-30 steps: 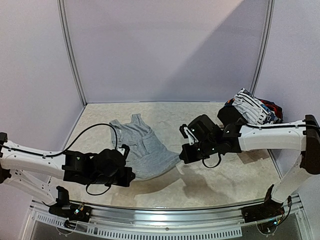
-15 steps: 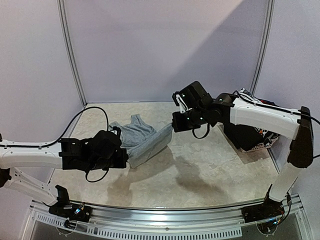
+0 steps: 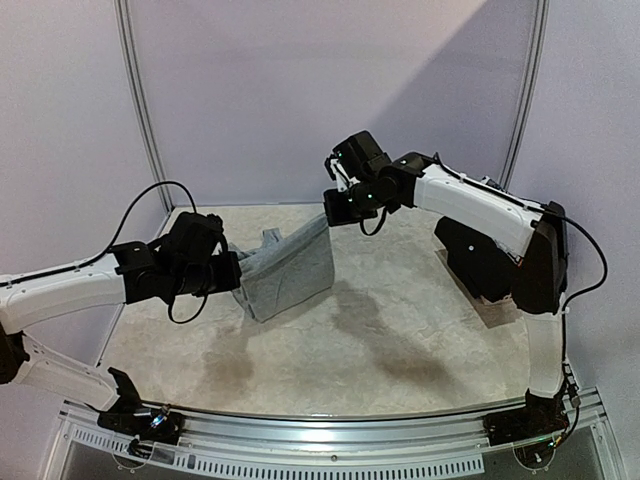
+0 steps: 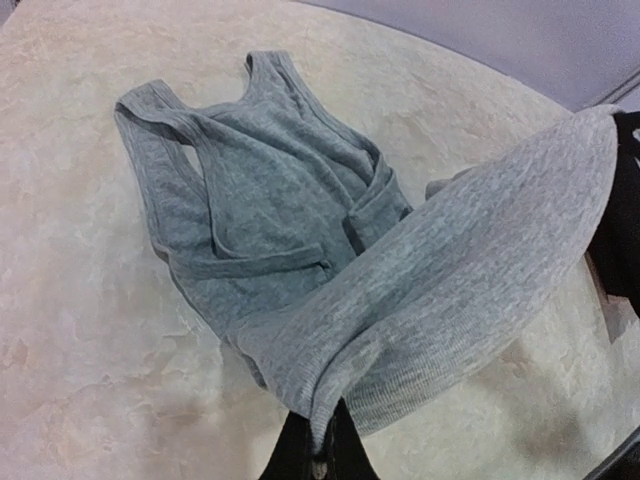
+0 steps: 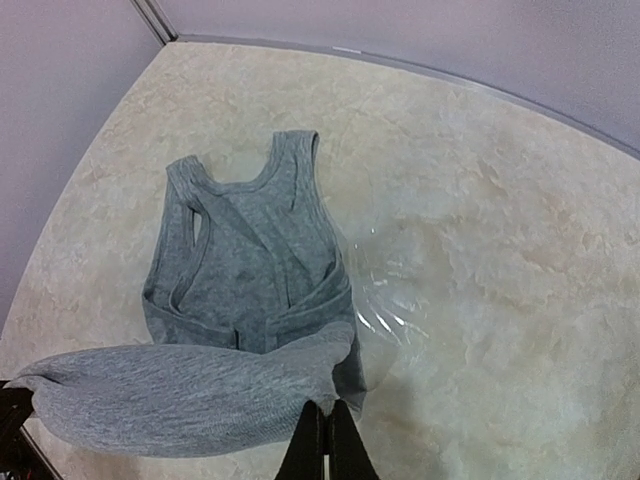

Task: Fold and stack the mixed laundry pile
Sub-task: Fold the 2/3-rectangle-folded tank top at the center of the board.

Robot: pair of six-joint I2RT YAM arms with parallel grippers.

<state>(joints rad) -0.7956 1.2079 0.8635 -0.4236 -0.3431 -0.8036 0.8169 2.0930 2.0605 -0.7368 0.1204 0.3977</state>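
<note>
On the left, the left arm reaches in low across the table. At its end the left gripper is pinched tight on a corner of the bottom edge of the grey top. In the left wrist view its two black fingers are squeezed together with the cloth caught between them.

The grey top is a small one with no sleeves. Its neck and straps lie flat on the table, toward the back left. Its bottom half is lifted up off the table and hangs in the air like a little hammock between the two grippers. The lifted part curves over the flat part and throws a shadow on the table under it.

Further right and higher up, the right gripper has the other corner of the bottom edge. Its fingers are closed thin and tight on the cloth too. The right arm stretches a long way from the right side to get there.

Behind that arm, at the far right of the table, sits a dark heap. The arm hides a lot of it, so I cannot tell what is in it
</note>
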